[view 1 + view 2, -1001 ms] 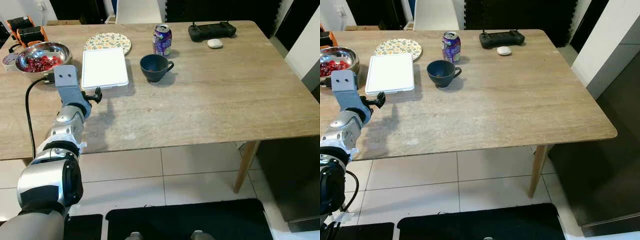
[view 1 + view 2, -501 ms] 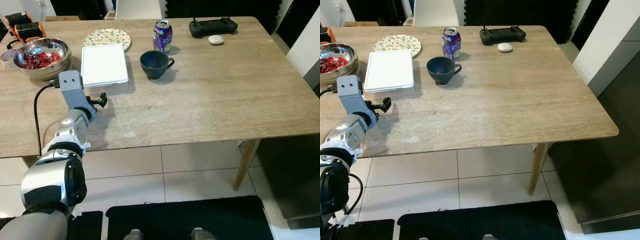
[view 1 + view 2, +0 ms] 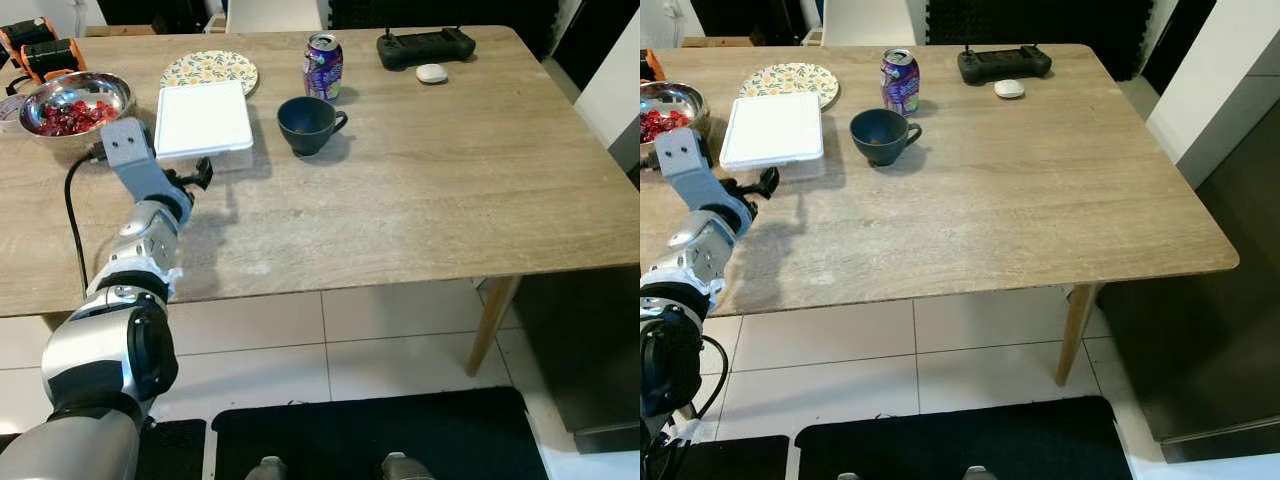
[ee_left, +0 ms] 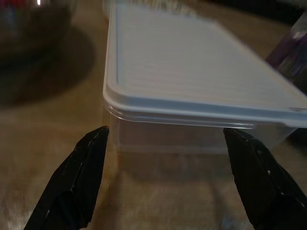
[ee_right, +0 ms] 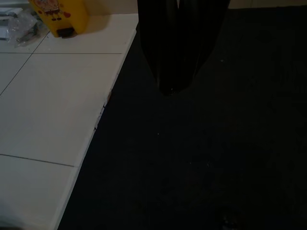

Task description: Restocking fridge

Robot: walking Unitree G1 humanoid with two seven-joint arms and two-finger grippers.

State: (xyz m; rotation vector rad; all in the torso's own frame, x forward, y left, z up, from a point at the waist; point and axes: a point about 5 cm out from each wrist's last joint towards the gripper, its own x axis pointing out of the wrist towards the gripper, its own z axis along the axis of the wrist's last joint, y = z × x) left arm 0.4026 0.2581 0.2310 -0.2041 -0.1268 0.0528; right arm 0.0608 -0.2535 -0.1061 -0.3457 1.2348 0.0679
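Your left hand (image 4: 165, 136) sits low over the wooden counter (image 3: 430, 190), just short of the near edge of the food container (image 3: 203, 118), its two black fingers (image 4: 76, 177) spread wide, the left one near the left corner and the right one near the middle of that edge, gripping nothing. The container is a shallow clear plastic box with rounded corners under a flat white lid; the wrist view is dim, so you cannot tell what, if anything, is inside. It lies with its near edge tipped up, towards the far left of the counter, between the steel bowl of red fruit (image 3: 73, 102) and the dark blue cup (image 3: 307, 124), with the floral plate (image 3: 210, 72) just behind it and the purple can (image 3: 323, 67) behind the cup. Your right hand (image 5: 176, 84) hangs over a dark mat (image 5: 216, 158) beside white floor tiles (image 5: 48, 96), fingers pressed together.
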